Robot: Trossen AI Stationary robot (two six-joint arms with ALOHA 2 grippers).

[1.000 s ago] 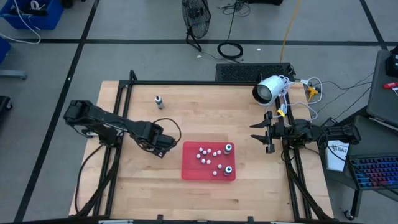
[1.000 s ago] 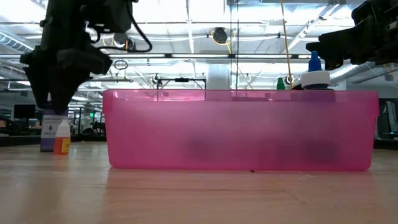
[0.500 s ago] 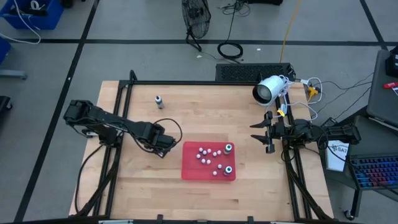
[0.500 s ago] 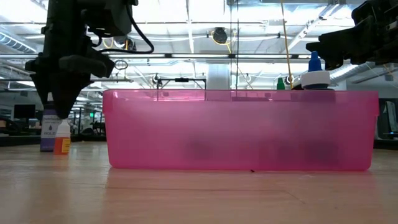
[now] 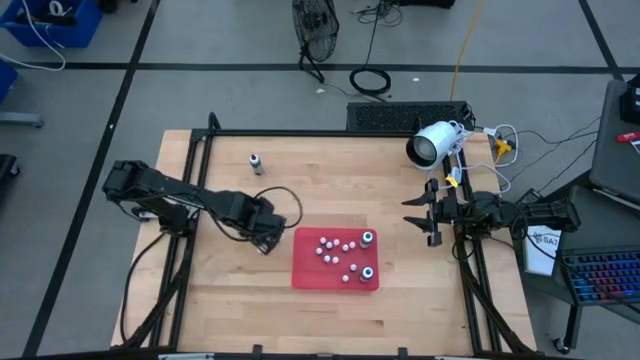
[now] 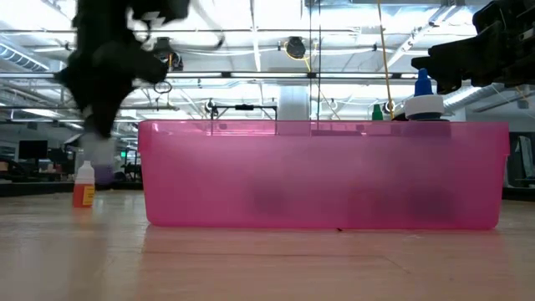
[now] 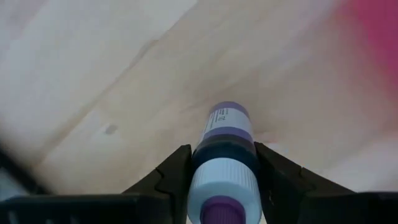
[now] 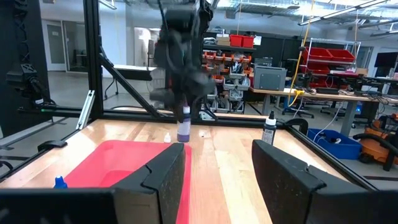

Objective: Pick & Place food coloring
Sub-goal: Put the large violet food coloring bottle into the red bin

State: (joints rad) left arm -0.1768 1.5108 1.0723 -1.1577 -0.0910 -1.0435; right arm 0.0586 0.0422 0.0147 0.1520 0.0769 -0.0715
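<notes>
My left gripper (image 5: 265, 235) points down just left of the red tray (image 5: 305, 275) and is shut on a purple-labelled food coloring bottle (image 7: 225, 134). That bottle (image 6: 102, 165) hangs above the table. A small orange-labelled bottle (image 6: 83, 189) stands on the wood beside it. Several tiny whitish bottles (image 5: 330, 248) and two dark ones with pale caps (image 5: 367, 238) lie in the tray. Another dark bottle (image 5: 256, 162) stands at the far left. My right gripper (image 5: 415, 215) waits open at the right edge. My left gripper pinches the purple bottle's dark upper part (image 7: 203, 155), just under its white cap, between its two fingers (image 7: 177, 174). The fingers come from above, pointing down. The bottle hangs upright below them, its base clear of the table.
The tray (image 6: 322, 176) fills the table's middle and shows as a tall pink wall in the low view. A white camera (image 5: 432, 145) sits at the far right corner. Black frame rails (image 5: 190, 180) run along the table's edges. Bare wood lies near the front edge.
My left gripper has shut on the purple bottle that stood beside the orange one. It has lifted the bottle clear of the table and carried it a little toward the tray. The orange bottle has stayed in place.
</notes>
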